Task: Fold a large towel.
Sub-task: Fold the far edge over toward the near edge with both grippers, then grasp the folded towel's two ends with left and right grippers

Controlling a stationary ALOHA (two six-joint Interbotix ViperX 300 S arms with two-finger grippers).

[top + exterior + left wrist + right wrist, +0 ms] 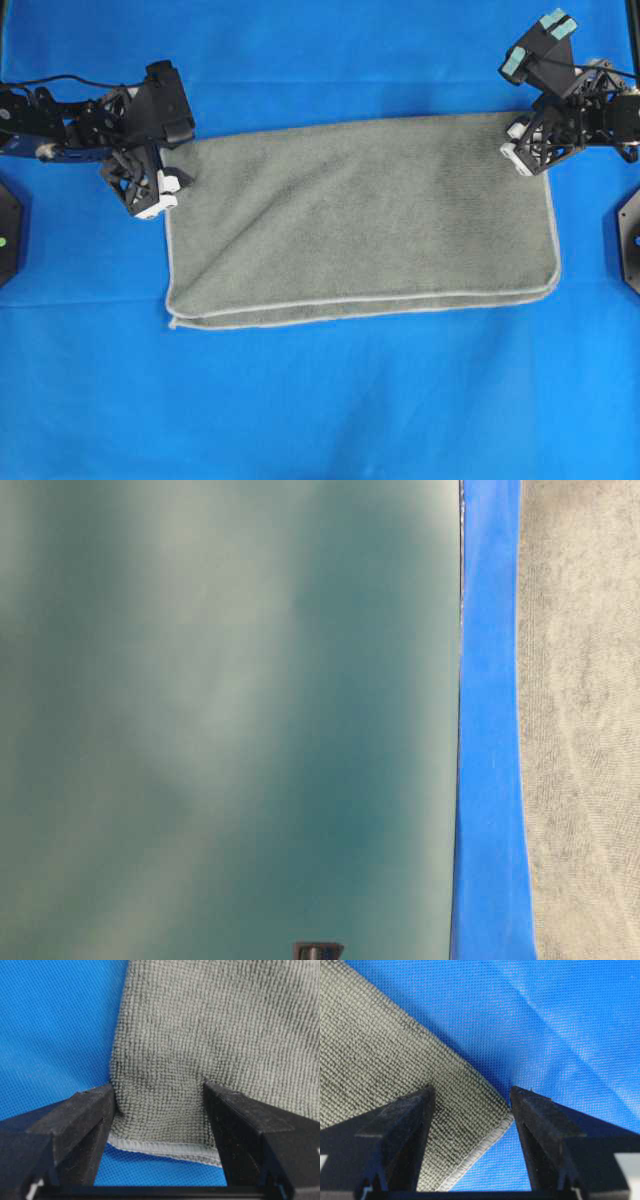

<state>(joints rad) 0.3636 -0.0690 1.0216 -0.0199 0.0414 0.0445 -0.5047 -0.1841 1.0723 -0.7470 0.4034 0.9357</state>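
Observation:
The grey-green towel [360,220] lies folded in half on the blue sheet [320,400], its two pale hemmed edges stacked along the near side. My left gripper [165,190] is at the towel's far left corner. In the left wrist view the towel [200,1035] and its hem sit between the spread fingers of this gripper [159,1095], which is open. My right gripper [520,150] is at the far right corner. In the right wrist view the towel's corner [380,1050] lies between the spread fingers of that gripper [470,1092], also open.
The blue sheet covers the whole table. Black fixtures stand at the left edge [5,230] and right edge [630,235]. The table-level view shows a blurred teal surface [220,720], a blue strip [490,720] and towel texture [585,720].

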